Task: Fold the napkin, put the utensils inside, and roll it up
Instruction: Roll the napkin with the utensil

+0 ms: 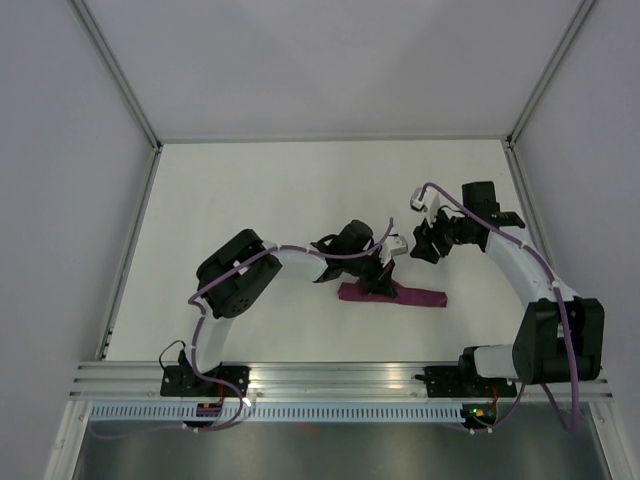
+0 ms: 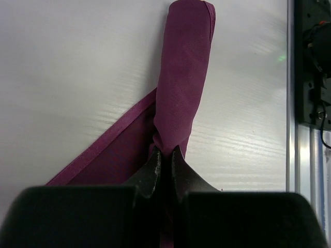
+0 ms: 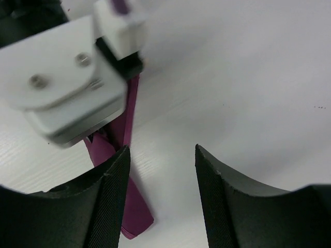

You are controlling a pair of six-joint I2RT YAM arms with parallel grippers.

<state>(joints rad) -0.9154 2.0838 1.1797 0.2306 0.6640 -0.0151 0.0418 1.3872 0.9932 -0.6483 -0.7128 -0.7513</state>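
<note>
Left wrist alone shows its fingers [image 2: 151,173] pinching the rolled napkin [image 2: 181,82].

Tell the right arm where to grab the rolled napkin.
Take the napkin at its free end, away from where the left gripper pinches it. Bring the open right gripper down from above, straddling the roll: it lies flat, a narrow tube.

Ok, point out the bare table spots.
Bare: the table beyond both grippers; also the strip between napkin and near rail. Crowded: the middle, where the left gripper pinches the napkin and the right gripper hangs open.
</note>
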